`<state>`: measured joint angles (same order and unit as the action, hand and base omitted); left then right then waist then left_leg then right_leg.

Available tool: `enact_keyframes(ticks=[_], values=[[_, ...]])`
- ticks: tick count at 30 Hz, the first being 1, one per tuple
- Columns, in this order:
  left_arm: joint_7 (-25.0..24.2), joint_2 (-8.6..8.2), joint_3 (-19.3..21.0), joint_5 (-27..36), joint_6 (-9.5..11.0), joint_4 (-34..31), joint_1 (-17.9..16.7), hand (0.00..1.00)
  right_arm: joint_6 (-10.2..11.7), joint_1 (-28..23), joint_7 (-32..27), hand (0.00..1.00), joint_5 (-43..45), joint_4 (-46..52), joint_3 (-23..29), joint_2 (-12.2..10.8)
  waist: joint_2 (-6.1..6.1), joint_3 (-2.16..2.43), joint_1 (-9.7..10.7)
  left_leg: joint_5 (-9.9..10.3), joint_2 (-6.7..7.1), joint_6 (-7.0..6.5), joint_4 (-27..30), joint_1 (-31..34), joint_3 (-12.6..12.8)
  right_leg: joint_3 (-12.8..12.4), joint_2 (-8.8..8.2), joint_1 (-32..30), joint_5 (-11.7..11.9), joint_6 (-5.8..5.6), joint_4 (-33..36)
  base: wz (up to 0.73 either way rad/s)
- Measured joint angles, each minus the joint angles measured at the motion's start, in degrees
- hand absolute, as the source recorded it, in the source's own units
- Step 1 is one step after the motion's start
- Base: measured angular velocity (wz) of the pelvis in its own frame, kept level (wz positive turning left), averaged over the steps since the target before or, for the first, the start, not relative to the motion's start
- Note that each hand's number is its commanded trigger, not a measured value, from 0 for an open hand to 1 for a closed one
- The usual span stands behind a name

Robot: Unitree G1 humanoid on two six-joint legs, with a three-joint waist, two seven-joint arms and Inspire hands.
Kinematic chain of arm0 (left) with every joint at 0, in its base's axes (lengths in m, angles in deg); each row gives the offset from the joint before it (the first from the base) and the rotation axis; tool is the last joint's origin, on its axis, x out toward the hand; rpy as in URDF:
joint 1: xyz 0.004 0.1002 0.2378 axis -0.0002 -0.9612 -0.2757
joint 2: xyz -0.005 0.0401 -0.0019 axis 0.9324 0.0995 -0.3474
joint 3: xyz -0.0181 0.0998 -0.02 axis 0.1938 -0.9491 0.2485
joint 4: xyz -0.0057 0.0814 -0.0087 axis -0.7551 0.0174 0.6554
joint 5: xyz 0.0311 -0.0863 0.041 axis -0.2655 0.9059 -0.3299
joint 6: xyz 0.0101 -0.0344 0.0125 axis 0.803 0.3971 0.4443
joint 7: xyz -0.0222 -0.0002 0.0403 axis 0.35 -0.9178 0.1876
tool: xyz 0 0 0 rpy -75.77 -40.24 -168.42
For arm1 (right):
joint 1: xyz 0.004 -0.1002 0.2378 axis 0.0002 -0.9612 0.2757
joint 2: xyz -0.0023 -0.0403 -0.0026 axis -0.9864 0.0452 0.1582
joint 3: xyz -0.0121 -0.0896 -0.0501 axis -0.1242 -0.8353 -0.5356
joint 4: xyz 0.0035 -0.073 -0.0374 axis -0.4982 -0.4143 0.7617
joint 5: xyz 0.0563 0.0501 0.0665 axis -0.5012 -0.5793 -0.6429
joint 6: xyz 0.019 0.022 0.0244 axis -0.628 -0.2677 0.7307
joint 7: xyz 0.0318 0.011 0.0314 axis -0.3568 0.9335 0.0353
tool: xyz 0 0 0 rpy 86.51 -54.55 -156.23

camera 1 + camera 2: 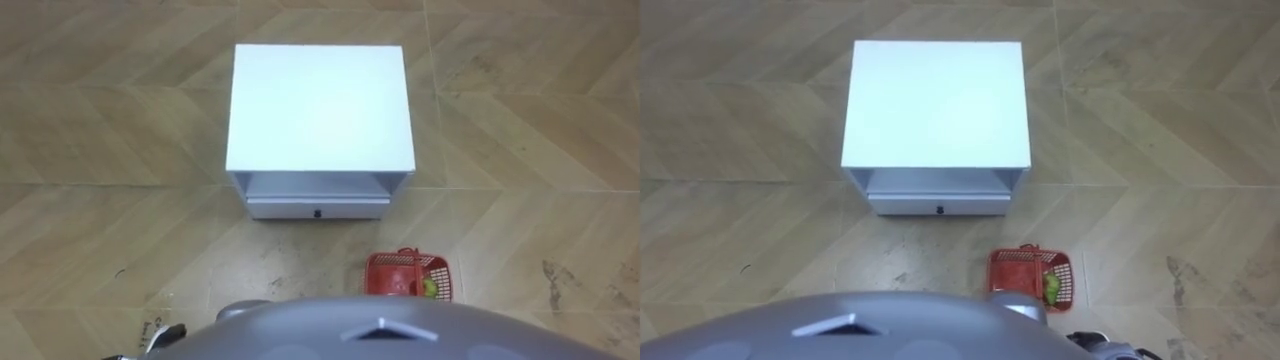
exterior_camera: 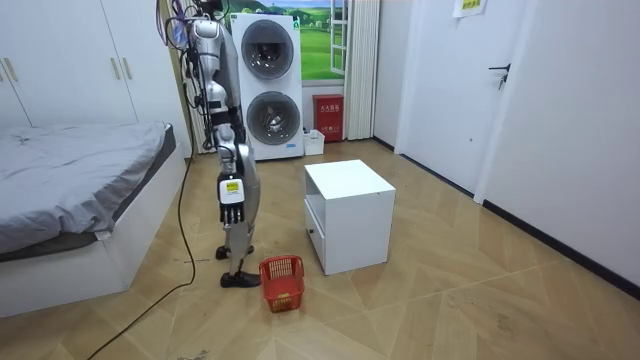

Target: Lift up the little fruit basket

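Note:
A red plastic fruit basket (image 1: 405,275) (image 1: 1032,275) stands on the wooden floor just in front of my body, to my right, with a green fruit (image 1: 429,288) inside. In the room view the basket (image 2: 282,282) is by my feet, on the near side. I stand upright facing the white bedside cabinet. My right hand (image 2: 230,200) hangs at my side well above the basket, fingers straight and holding nothing. A small part of my left hand (image 1: 160,335) shows at the lower left edge of the left eye view.
The white bedside cabinet (image 1: 320,105) (image 2: 345,185) stands ahead, its drawer (image 1: 317,211) closed, with an open shelf above it. A bed (image 2: 70,190) lies behind me. Stacked washing machines (image 2: 268,85) stand at the back wall. Open floor lies around the basket.

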<state>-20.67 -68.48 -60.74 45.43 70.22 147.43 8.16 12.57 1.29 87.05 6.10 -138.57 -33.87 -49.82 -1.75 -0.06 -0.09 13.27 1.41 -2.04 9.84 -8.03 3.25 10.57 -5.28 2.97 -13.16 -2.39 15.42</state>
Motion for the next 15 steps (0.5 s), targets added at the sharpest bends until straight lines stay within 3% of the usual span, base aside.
enact_keyframes(ticks=[4,7,9,10,11,12,13,14,15], values=[[-0.2,0.25,0.1,0.1,0.8,0.3,1.0,0.00,0.5,0.7,-2.3,0.00,-1.9,0.8,1.0,0.1,0.41,-0.14,0.2,0.8,0.86,-1.28,3.1,2.5,1.4,-0.4,-1.36,-3.5,-0.6,-0.29,5.4,-0.11],[-0.2,0.57,1.3,0.0,1.9,0.2,1.5,0.00,0.6,2.0,-3.4,0.00,-2.1,0.9,2.5,0.7,0.38,-0.02,0.7,1.4,1.97,-2.32,4.9,5.0,3.3,-2.3,-2.01,-7.3,-0.1,-0.89,7.8,-0.22],[-0.2,0.81,2.5,0.1,2.7,0.4,1.3,0.00,0.6,2.8,-4.0,0.00,-2.2,2.0,3.0,1.0,0.84,0.04,0.9,1.5,1.20,-3.37,5.1,7.3,5.4,-3.1,-1.71,-8.7,1.4,-1.40,6.3,-0.33],[-0.2,1.24,3.5,0.1,3.4,0.7,1.5,0.00,0.6,3.4,-4.6,0.00,-3.6,2.8,3.4,1.0,1.45,-0.04,1.4,1.5,0.85,-4.10,6.4,9.0,6.6,-1.7,-2.72,-10.3,0.8,-0.86,11.1,0.10],[0.0,1.82,4.5,-0.1,3.7,0.5,1.5,0.00,0.6,2.5,-5.0,0.00,-5.2,2.8,4.1,1.0,0.45,-0.39,1.4,1.7,1.22,-4.54,7.5,9.8,8.2,0.3,-4.85,-11.1,-1.3,-0.80,20.6,0.23],[0.3,2.20,4.5,-0.1,3.9,0.5,1.4,0.00,0.4,2.2,-5.3,0.00,-5.9,2.8,4.5,1.0,-0.27,-0.52,1.2,1.9,1.48,-4.79,7.7,10.0,9.3,0.4,-5.76,-11.1,-1.9,-0.83,24.9,0.16],[0.6,2.74,4.5,-0.1,4.1,-0.1,0.9,0.00,0.3,2.2,-6.0,0.00,-6.3,2.8,4.6,1.2,-1.22,-0.10,0.3,2.0,2.04,-5.08,8.2,10.9,10.8,-0.8,-6.96,-10.9,-1.9,-0.70,32.7,-0.21],[0.8,2.90,4.5,0.1,4.1,-0.2,1.0,0.00,0.7,3.0,-6.9,0.00,-6.7,3.0,4.6,1.6,-1.77,-0.12,-0.7,2.1,2.03,-5.33,9.9,12.8,11.8,-1.9,-7.30,-9.9,-1.6,-0.54,37.1,-0.34],[0.8,2.96,4.5,0.1,4.1,-0.2,0.9,0.00,1.0,3.4,-7.4,0.00,-7.4,3.4,4.7,1.8,-1.93,-0.05,-0.9,2.2,1.98,-5.41,10.8,14.3,12.0,-1.9,-7.60,-9.0,-1.3,-0.46,37.9,-0.28]])
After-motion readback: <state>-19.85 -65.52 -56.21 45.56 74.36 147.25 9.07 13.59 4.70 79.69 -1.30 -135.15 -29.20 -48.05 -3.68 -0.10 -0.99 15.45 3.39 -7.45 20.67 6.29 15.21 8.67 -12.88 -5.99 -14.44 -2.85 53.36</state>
